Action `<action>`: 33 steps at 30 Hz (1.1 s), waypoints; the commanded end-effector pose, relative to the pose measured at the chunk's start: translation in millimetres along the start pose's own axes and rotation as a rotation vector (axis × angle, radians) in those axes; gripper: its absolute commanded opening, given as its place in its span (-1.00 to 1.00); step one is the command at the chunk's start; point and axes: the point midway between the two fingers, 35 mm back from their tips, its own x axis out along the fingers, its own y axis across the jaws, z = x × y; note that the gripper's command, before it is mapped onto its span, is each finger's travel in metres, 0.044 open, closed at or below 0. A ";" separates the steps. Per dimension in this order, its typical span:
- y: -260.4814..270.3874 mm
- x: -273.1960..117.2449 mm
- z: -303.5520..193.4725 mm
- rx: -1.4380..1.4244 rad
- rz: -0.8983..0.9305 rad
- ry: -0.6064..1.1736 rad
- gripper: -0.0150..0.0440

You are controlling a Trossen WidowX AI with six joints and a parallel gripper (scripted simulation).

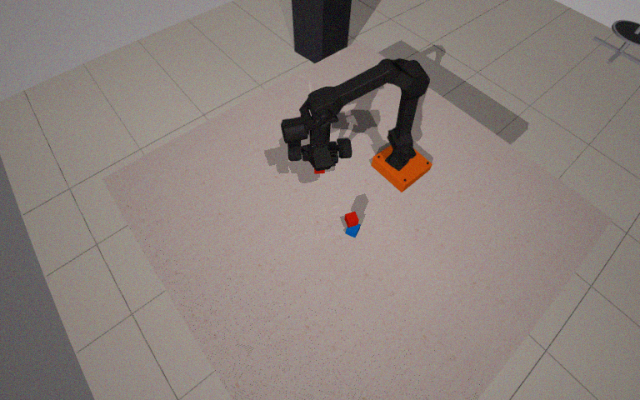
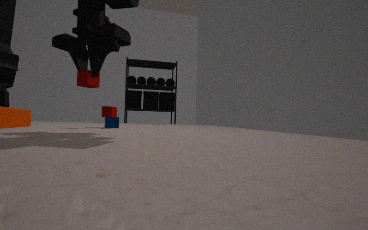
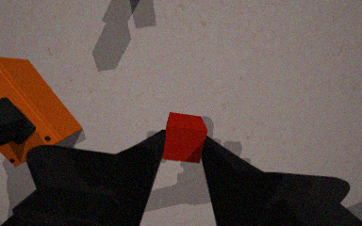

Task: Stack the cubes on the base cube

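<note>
A bare workshop or storage room is suggested: a tiled floor [image 1: 70,141] is covered by a large mat [image 1: 330,292], and a dark metal shelving rack [image 2: 150,89] is stood against plain grey walls.
</note>
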 end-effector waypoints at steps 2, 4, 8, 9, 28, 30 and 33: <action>1.8 -3.4 6.5 -0.011 -0.003 0.003 -0.14; 2.6 -3.4 12.7 -0.019 -0.004 0.002 -0.14; 4.5 -3.4 25.0 -0.036 -0.004 0.001 -0.14; 5.1 -3.3 28.0 -0.040 -0.005 0.001 -0.14; 21.9 -2.5 85.5 -0.117 -0.006 -0.006 -0.14; 24.3 -2.4 91.4 -0.125 -0.006 -0.006 -0.14; 28.3 -2.2 100.1 -0.137 -0.005 -0.007 -0.14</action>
